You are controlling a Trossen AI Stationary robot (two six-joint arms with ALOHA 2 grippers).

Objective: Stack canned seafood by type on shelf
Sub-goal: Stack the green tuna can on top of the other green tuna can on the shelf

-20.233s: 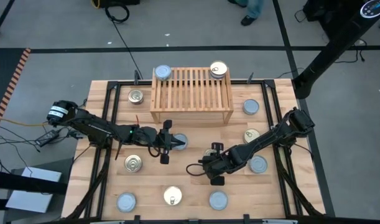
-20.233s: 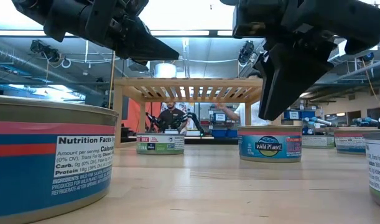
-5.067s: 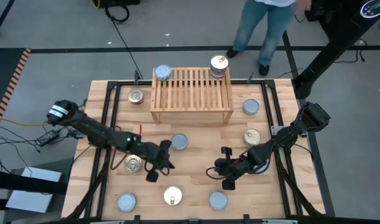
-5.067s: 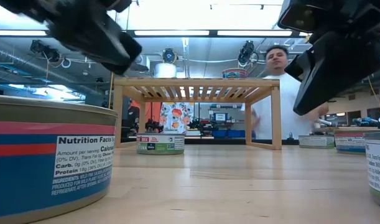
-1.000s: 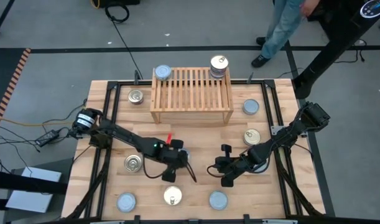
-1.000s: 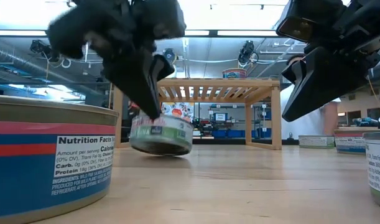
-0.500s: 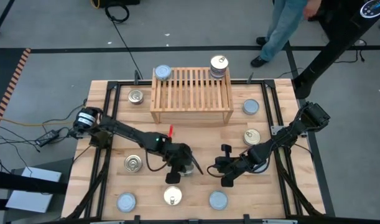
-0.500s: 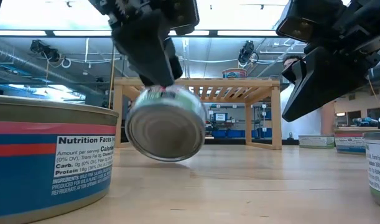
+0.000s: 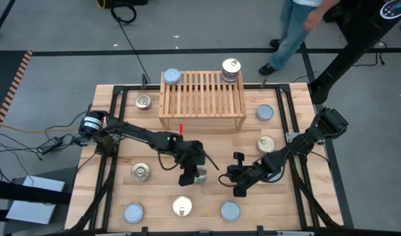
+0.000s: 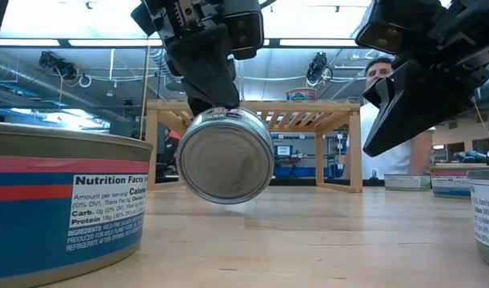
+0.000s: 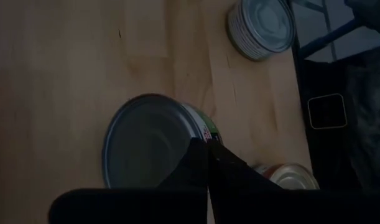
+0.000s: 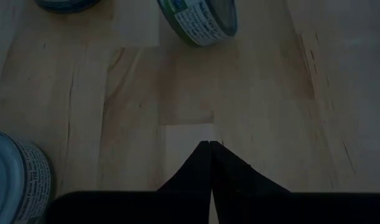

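A short round tin stands tipped on its edge near the table's middle, with a flat silvery face turned toward the near edge. It also shows in the high view as the tin. My left gripper is shut and comes down onto it. My right gripper, shut and with nothing between its fingers, hovers just to the right. The wooden shelf stands at the far side. On its top sit a silvery-lidded tin and a stack topped by a golden lid. My left gripper touches the tipped tin with its shut fingers, which meet the tin's side wall just by the rim. They come from above, slanting down. The tin stands on edge below them; whether its lower rim rests on the table I cannot tell.
Loose tins lie around the table: golden-lidded ones and silvery ones. A large tin fills the low view's near left. A person walks beyond the far edge.
My left gripper has gone toward the table's right edge and a little up, rolling its wrist, and stayed shut. The tin under it has moved right with it and tipped from nearly flat up onto its edge, its flat face now toward the near edge.
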